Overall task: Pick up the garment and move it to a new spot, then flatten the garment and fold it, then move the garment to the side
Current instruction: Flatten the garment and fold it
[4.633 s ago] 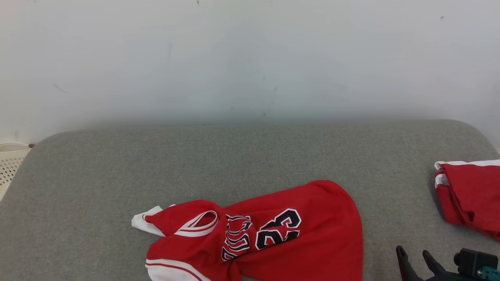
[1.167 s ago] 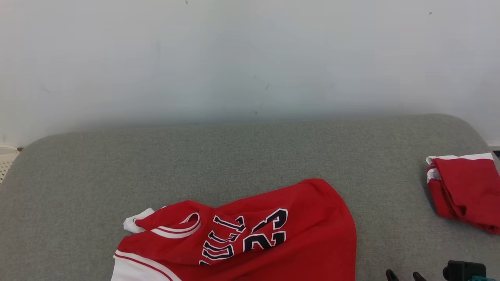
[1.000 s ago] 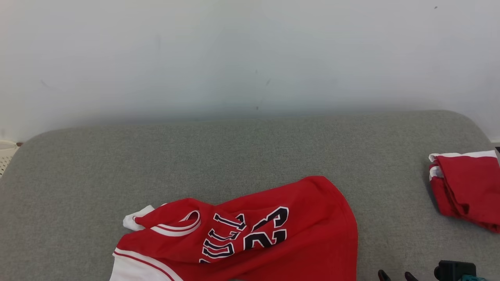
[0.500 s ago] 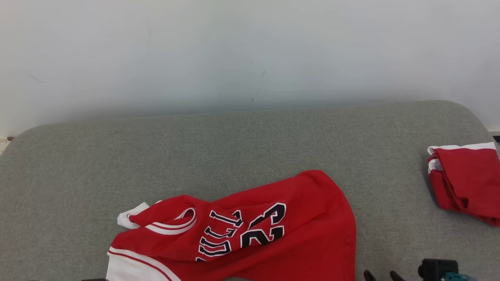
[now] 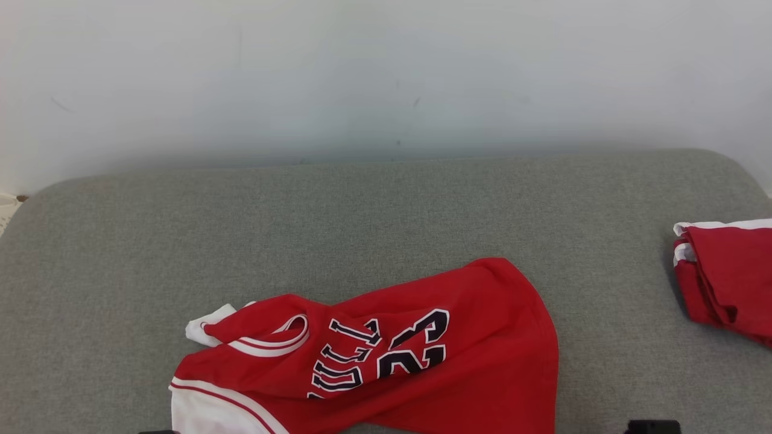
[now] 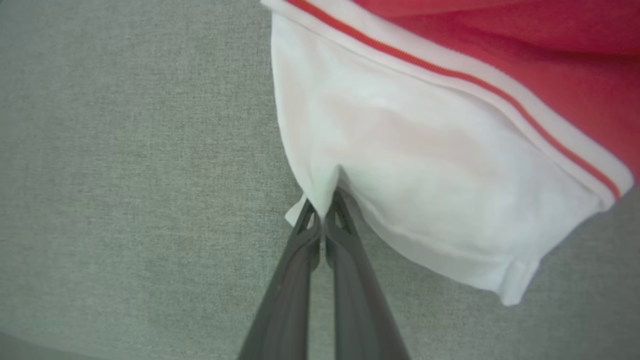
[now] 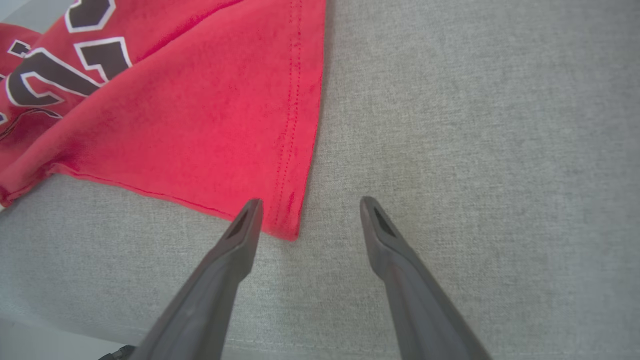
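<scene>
Crumpled red knit jersey with white sleeve panels and black "23" lettering lies at the near edge of the grey upholstered pad, roughly centre, bunched and twisted. Left end effector is clenched on the edge of the white sleeve panel. Fabric puckers into the tips, so it looks like a real pinch, though I can't tell how many layers it has. Right end effector is released, jaws wide, tips close over the pad. The red hem corner sits just inside the left-hand finger in its wrist view.

Judgement: pickup step, half gripped. To do it well:
- Nudge the right so the hem corner is centred between the jaws.
- Clench past the stitched seam, not on the very tip.
- Lift both sides together and level, spreading apart so the twist falls out.
- Set down further back on the pad, well apart from the folded red-and-white garment at the right edge.
</scene>
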Available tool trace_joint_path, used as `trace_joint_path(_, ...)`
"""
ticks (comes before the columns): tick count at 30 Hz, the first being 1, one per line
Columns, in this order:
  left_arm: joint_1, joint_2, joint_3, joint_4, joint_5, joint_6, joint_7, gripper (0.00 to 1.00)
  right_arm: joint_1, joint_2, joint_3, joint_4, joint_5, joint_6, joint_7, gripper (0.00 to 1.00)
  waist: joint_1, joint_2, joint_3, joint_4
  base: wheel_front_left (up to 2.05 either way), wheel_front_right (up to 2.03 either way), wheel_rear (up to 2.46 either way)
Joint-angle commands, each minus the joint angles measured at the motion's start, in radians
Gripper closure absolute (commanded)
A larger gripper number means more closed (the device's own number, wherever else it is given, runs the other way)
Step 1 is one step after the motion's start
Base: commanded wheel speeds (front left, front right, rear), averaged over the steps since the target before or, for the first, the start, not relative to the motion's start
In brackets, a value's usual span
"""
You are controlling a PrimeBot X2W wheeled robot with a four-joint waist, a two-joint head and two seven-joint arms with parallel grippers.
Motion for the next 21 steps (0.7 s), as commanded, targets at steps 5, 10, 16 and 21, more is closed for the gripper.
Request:
trace_joint_path(5, -0.021, 0.000, -0.008, -0.032, 0.008, 0.015, 0.015, 1.00, -0.096, 0.000, 0.033, 0.104, -0.020, -0.002, 0.003, 0.00, -0.0001, -0.0001, 0.028, 0.015, 0.00, 0.00, 0.00)
trace_joint_path(10, -0.038, 0.001, -0.014, -0.049, 0.013, 0.022, 0.025, 1.00, -0.137, 0.000, 0.044, 0.182, -0.044, -0.002, 0.038, 0.00, -0.0001, -0.0001, 0.049, 0.038, 0.00, 0.00, 0.00)
trace_joint_path(16, -0.064, -0.012, -0.017, -0.021, 0.011, 0.015, 0.010, 1.00, -0.158, 0.003, 0.074, 0.249, -0.066, -0.002, 0.057, 0.57, -0.0001, -0.0001, 0.061, 0.047, 0.00, 0.00, 0.00)
trace_joint_path(21, -0.069, -0.027, -0.006, -0.007, -0.004, 0.018, -0.010, 1.00, -0.162, 0.007, 0.093, 0.276, -0.080, 0.000, 0.061, 1.00, -0.0001, -0.0001, 0.055, 0.046, 0.00, 0.00, 0.00)
